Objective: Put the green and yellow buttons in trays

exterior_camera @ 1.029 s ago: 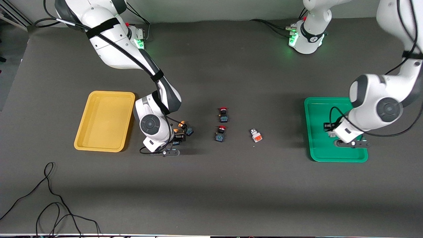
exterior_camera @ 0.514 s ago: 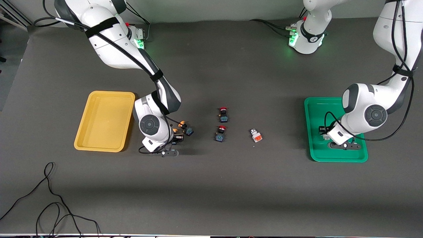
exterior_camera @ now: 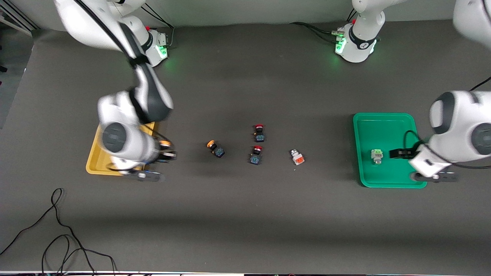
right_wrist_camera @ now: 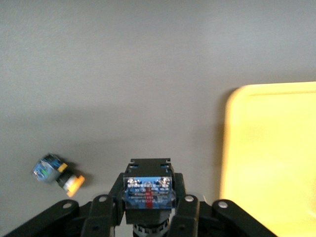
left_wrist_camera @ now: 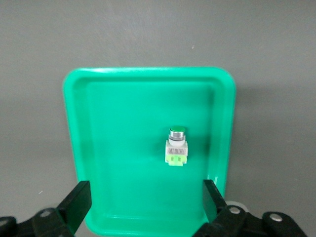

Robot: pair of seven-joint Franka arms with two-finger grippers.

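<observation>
A whitish green button (exterior_camera: 377,156) (left_wrist_camera: 177,148) lies in the green tray (exterior_camera: 383,126) (left_wrist_camera: 123,123). My left gripper (exterior_camera: 399,153) (left_wrist_camera: 145,203) hangs open over that tray beside the button, with nothing between its fingers. My right gripper (exterior_camera: 168,155) (right_wrist_camera: 148,210) is shut on a black yellow-capped button (exterior_camera: 165,144) (right_wrist_camera: 148,187), up in the air over the table just off the yellow tray's (exterior_camera: 93,163) (right_wrist_camera: 271,158) rim. A second yellow-capped button (exterior_camera: 215,148) (right_wrist_camera: 57,174) lies on the table. A whitish button with an orange-red part (exterior_camera: 297,157) lies toward the green tray.
Two black red-capped buttons (exterior_camera: 259,133) (exterior_camera: 256,154) sit mid-table between the loose yellow-capped button and the whitish one. A black cable (exterior_camera: 57,230) loops on the table near the front camera at the right arm's end.
My right gripper shut on one yellow-capped button, lifted it and carried it toward the yellow tray. My left gripper opened, left the green button in the green tray and drew back.
</observation>
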